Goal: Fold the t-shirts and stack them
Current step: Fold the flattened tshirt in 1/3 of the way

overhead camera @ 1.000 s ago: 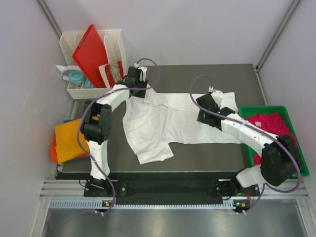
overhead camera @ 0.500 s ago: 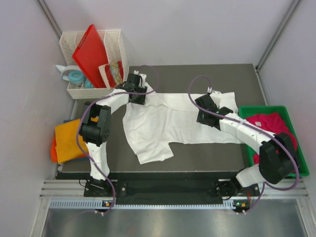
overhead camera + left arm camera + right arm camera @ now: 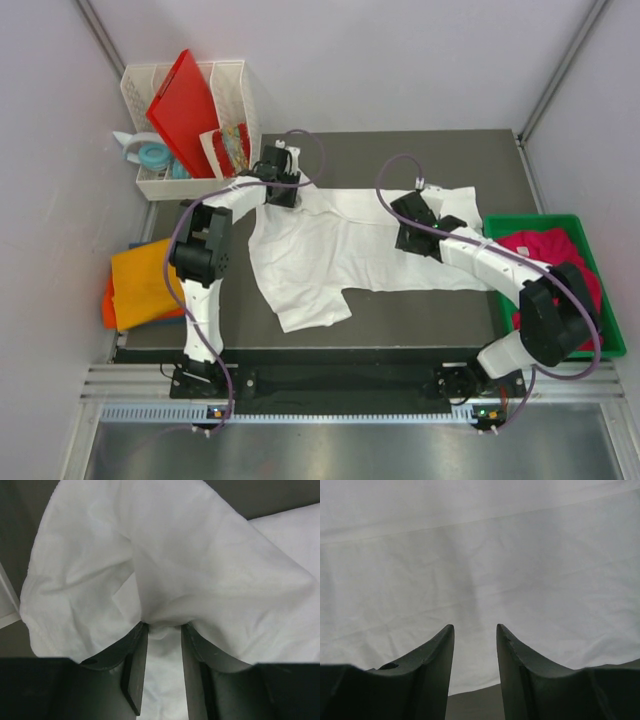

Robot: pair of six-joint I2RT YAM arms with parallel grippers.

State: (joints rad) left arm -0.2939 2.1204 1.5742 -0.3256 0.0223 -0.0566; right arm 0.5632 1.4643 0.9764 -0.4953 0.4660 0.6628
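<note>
Top external: the white t-shirt [image 3: 330, 245] lies spread on the dark table [image 3: 440, 160], long axis left to right; the left gripper [image 3: 278, 190] sits at its far left corner and the right gripper [image 3: 415, 238] over its right half, so each arm is nearest its own end; an orange t-shirt [image 3: 140, 285] lies at the table's left edge; a magenta t-shirt [image 3: 545, 250] lies in the green bin [image 3: 530, 218]; table surface shows beyond the cloth's far edge.

Left wrist: jaws narrow, a gathered fold of white cloth between them, not yet pinched.

Right wrist: jaws narrow but parted; flat cloth beneath; nothing held.
</note>
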